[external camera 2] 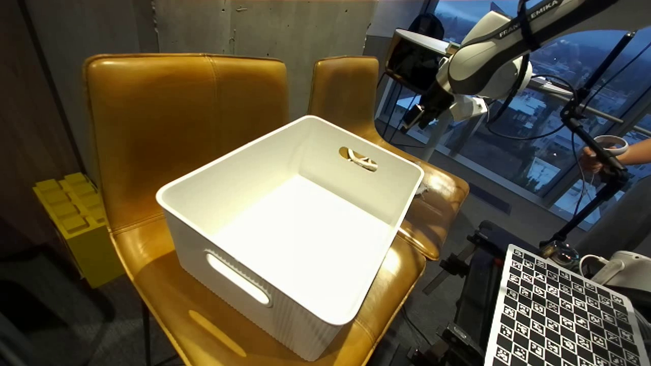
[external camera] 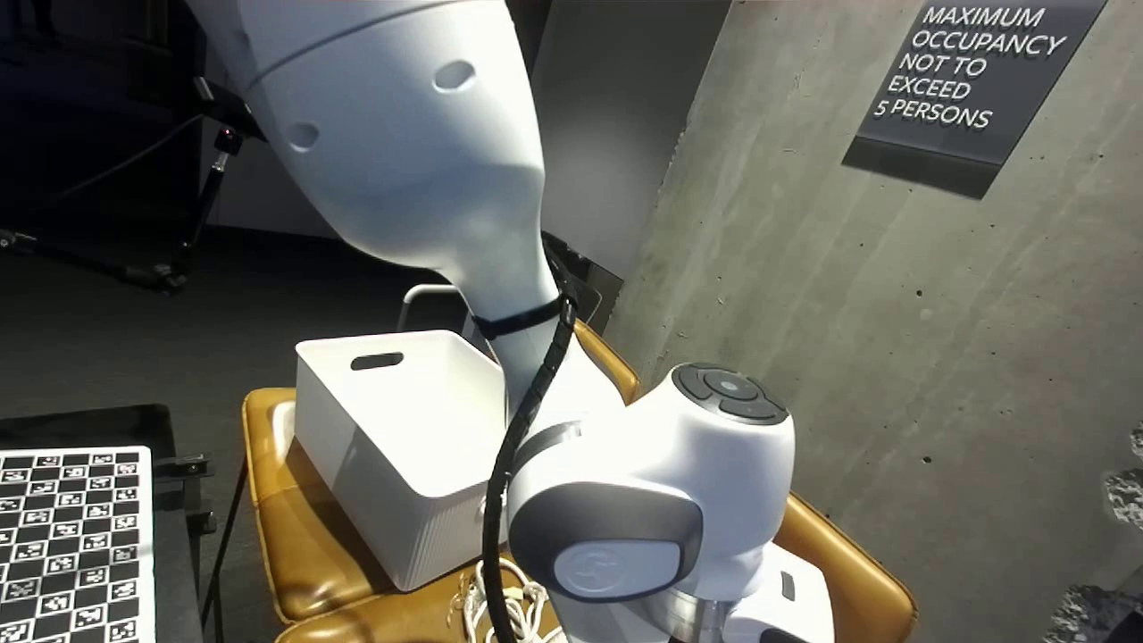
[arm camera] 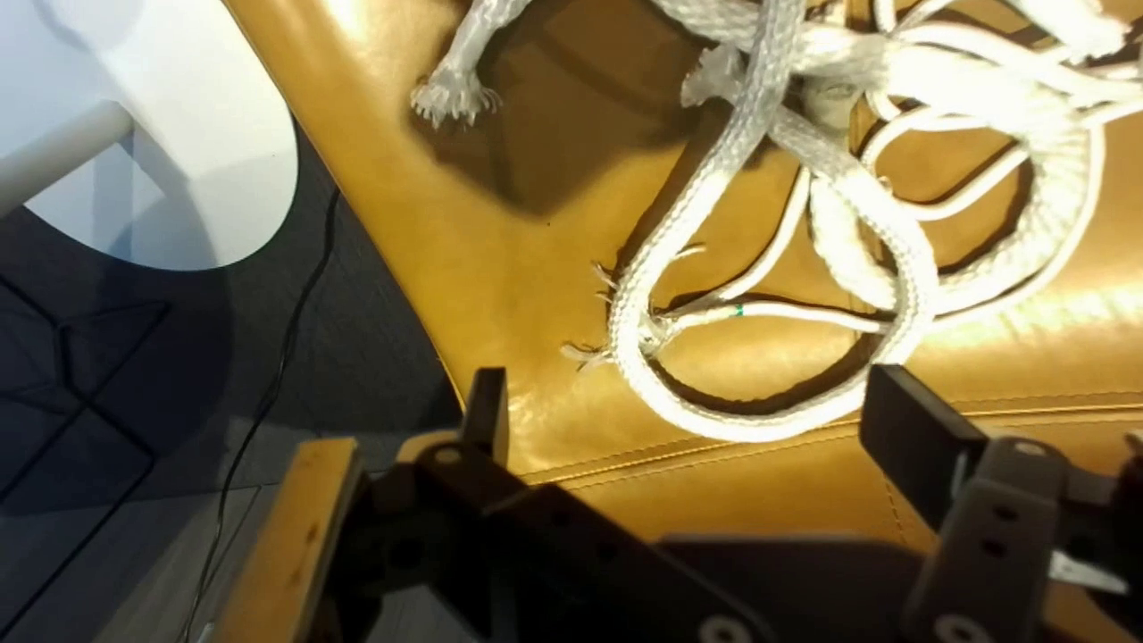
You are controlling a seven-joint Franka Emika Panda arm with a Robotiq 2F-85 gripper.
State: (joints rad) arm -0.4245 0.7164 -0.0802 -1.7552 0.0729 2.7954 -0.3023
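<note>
Far out left in an exterior view, a yellow brick-shaped block [external camera 2: 94, 249] sits low, to the left of the white bin [external camera 2: 305, 229]. Next along, here's the tan leather chair [external camera 2: 188, 142] carrying that bin, its backrest standing up behind it. The bin itself is upright, open side up, light pooling across its floor. Just past the bin's far end comes a second chair [external camera 2: 346, 91] in the same tan leather, and look at this: a tangle of white ropes [arm camera: 857, 183] lying on its seat, just beside the bin, one braided loop curling round, frayed ends splayed out in the wrist view. Over the ropes, beyond the bin's far end and apart from it, hangs the gripper [arm camera: 701, 424], jaws spread wide, with most of that loop's curve showing between them. The robot arm [external camera 2: 483, 61] reaches in from above and to the bin's right. And furthest right of the bin, well apart from it, lies a board [external camera 2: 564, 315] in a black-and-white checked pattern, a black stand [external camera 2: 585, 210] rising near it.
</note>
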